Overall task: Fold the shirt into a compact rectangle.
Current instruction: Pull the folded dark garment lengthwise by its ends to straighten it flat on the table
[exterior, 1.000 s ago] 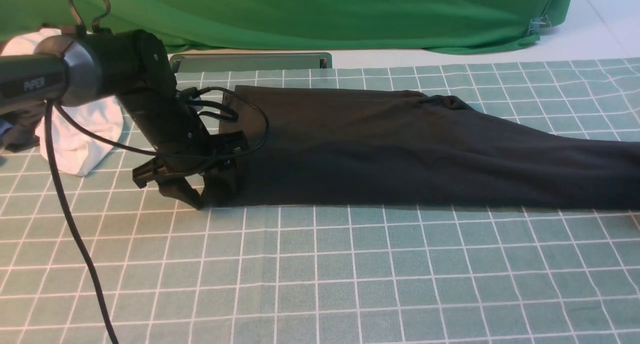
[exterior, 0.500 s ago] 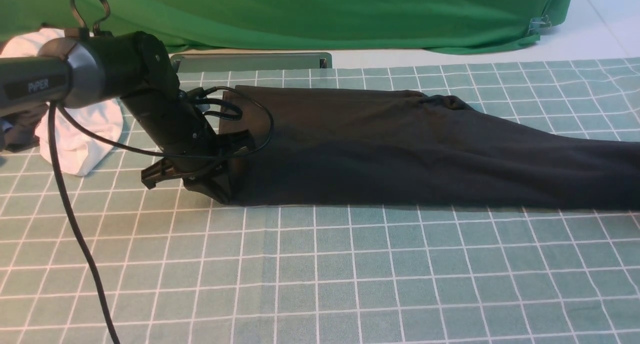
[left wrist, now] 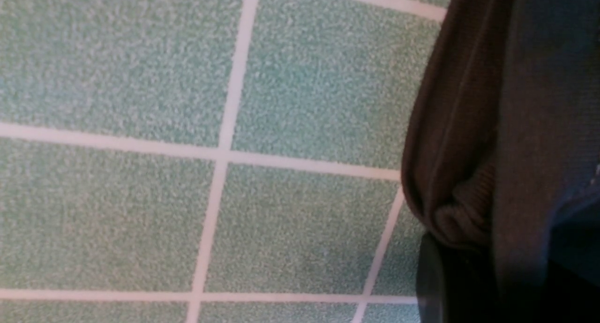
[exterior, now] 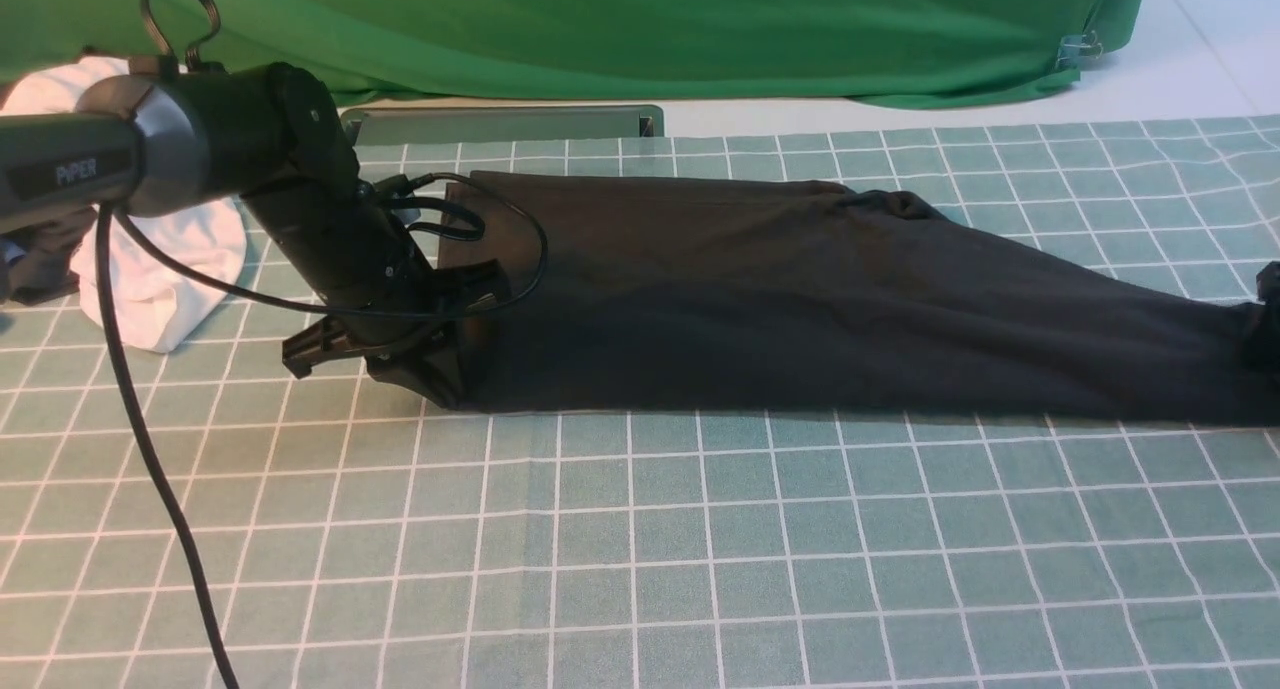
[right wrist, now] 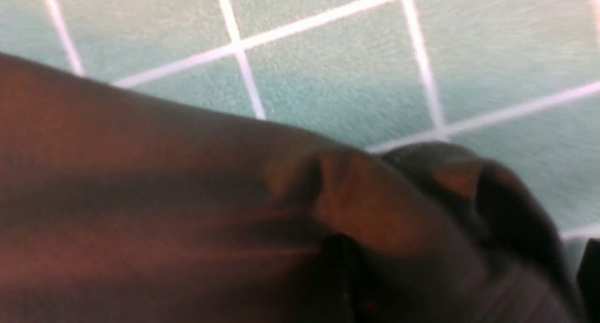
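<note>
"Two grippers to report. Left one first."

"My left gripper [exterior: 432, 377] is clamped on the near left corner of the shirt [exterior: 800, 299], low against the bench [exterior: 640, 549]. The left wrist view shows a bunched fold of dark knit pinched at the jaw."

"Position and condition of the shirt?"

"It lies flat on the bench as one long black band running left to right, broad at my left and narrowing toward my right. The surface is smooth except for a small raised pucker on the far edge, right of centre. No logo or label shows. The white garment [exterior: 165, 269] beyond my left arm lies apart from it; disregard it."

"Right end?"

"My right gripper [exterior: 1268, 309] sits at the gathered right end, at the very edge of the front view. The right wrist view is blurred, with cloth mounded close to the camera. I cannot tell whether that gripper is clamped or released."

"Step in hand?"

"By my judgement, the lengthwise folds are done and the crosswise fold is being set up. The next move calls for a confirmed hold at the right end. Then lift the left end, carry it over toward the right and lay it edge on edge. Soft knit sags, so keep the layers taut."
</note>
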